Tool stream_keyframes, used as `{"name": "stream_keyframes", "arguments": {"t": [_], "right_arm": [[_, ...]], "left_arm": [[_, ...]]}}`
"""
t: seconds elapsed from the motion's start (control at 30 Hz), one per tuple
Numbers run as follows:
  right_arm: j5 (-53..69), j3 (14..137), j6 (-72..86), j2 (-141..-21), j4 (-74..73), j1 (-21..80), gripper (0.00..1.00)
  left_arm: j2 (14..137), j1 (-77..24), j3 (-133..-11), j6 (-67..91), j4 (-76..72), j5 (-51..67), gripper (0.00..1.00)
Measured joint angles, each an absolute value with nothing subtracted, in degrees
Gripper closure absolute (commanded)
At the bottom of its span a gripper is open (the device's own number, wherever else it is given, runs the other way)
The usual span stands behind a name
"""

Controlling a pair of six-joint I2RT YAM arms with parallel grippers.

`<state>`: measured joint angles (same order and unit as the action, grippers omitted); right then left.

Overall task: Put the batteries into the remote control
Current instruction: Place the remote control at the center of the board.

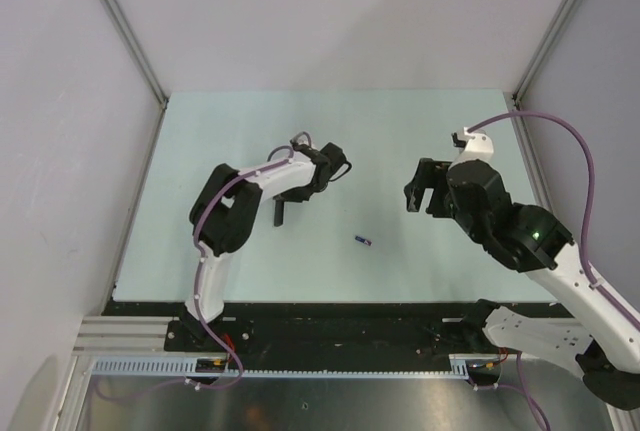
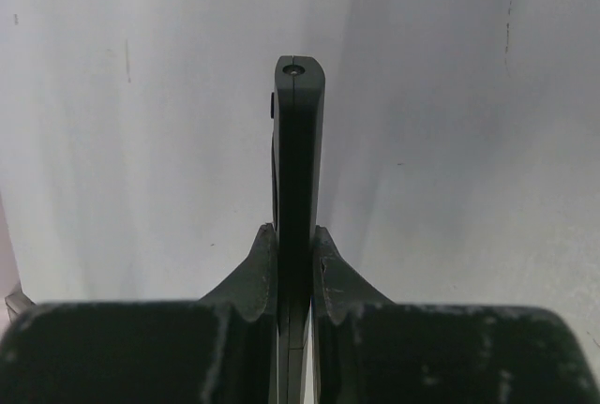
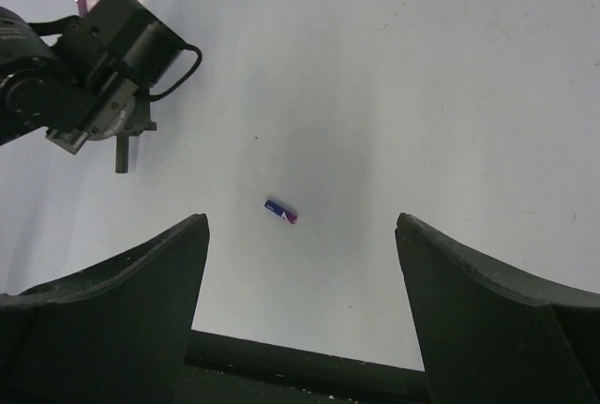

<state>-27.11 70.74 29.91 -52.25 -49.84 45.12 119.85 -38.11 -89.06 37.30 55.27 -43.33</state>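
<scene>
The left gripper (image 2: 295, 268) is pinching the remote control (image 2: 298, 170), its fingers (image 2: 255, 277) pressed against the two broad faces. In the left wrist view the remote is seen edge-on. Its long axis runs in line with the fingers, and its free end, which has a small round hole, points straight away from the wrist. From above, the remote (image 1: 279, 214) shows as a short dark bar sticking out of the left gripper (image 1: 284, 198) toward the near edge of the table (image 1: 300, 131). Whether its tip touches the surface I cannot tell.

A single blue-purple battery (image 1: 364, 241) lies flat on the table between the two arms, apart from both and nearer the front edge than either gripper. In the top view its long axis runs roughly left to right with a slight slant. In the right wrist view the battery (image 3: 281, 211) lies on a diagonal, blue end up-left and pinkish end down-right.

The right gripper (image 1: 425, 200) hangs above the table on the right with its fingers (image 3: 141, 301) spread wide and nothing between them.
</scene>
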Motion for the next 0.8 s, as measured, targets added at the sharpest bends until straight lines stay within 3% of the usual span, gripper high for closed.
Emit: {"name": "stream_keyframes", "arguments": {"t": [0.1,0.3,0.4,0.67,0.8], "right_arm": [[-27.1,70.1,29.7,-51.2,-50.1,44.7,0.14],[-27.4,69.3,28.9,-50.5,-50.8,43.7,0.15],[-27.9,69.1,28.5,-49.5,-50.9,43.4,0.14],[-28.5,69.1,28.4,-47.3,-50.9,42.9,0.14],[-28.5,68.8,28.5,-47.4,-50.9,42.9,0.14]], "left_arm": [[122.0,-38.4,-89.4,38.0,55.4,-43.1,0.95],[122.9,-38.5,-89.4,39.3,55.7,-43.1,0.64],[123.0,-38.5,-89.4,40.0,55.6,-42.9,0.54],[123.0,-39.7,-89.4,39.9,54.7,-42.6,0.40],[121.9,-40.1,-89.4,39.3,54.7,-42.4,0.20]]}}
